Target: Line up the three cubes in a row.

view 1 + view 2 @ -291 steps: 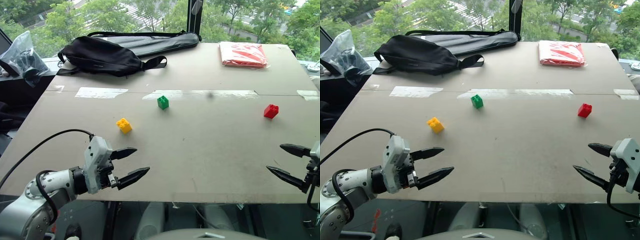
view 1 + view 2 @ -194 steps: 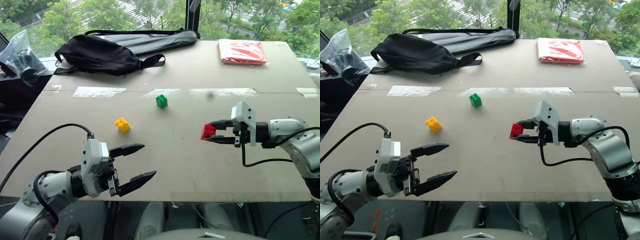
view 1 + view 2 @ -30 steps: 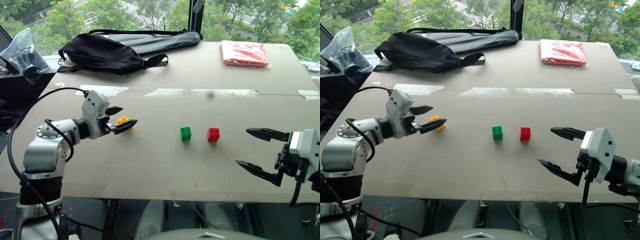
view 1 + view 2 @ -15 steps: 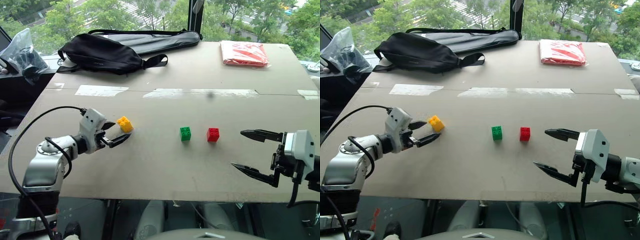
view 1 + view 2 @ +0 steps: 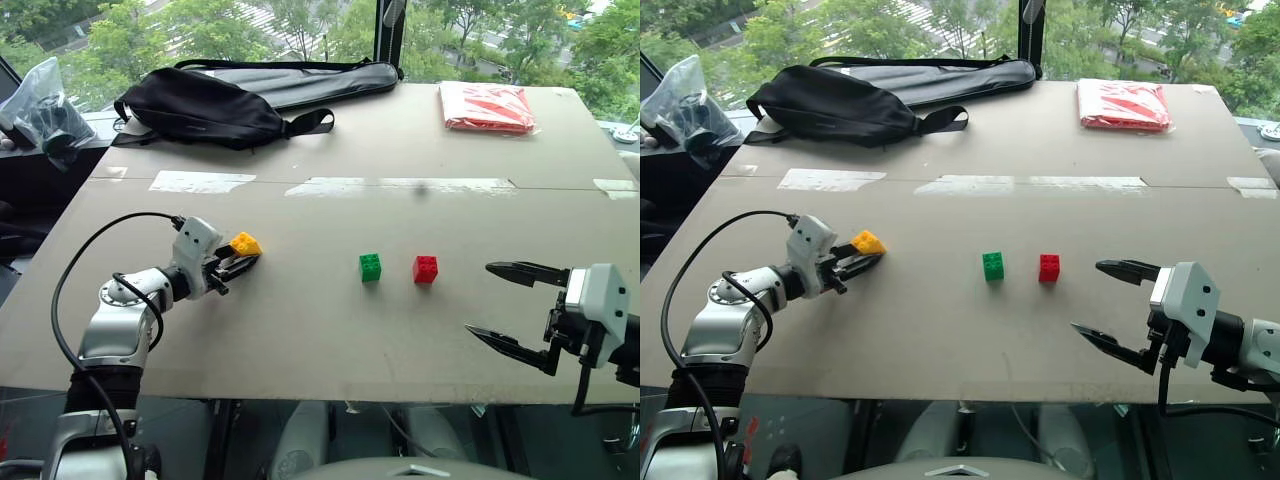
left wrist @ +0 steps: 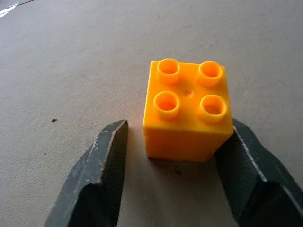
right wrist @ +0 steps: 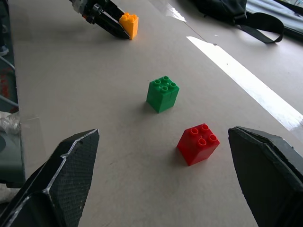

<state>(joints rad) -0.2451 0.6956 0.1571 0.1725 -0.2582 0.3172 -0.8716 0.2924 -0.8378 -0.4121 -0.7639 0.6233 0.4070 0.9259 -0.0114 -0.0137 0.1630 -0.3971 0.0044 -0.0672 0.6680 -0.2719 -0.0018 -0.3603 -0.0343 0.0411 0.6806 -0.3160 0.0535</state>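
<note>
Left of centre on the counter [image 5: 330, 330], the left gripper [image 5: 240, 263] is closing in on the yellow cube [image 5: 245, 243]. The green cube [image 5: 370, 267] and red cube [image 5: 425, 269] sit side by side mid-frame, slightly apart. At lower right the right gripper [image 5: 506, 306] hangs wide open, empty.
</note>
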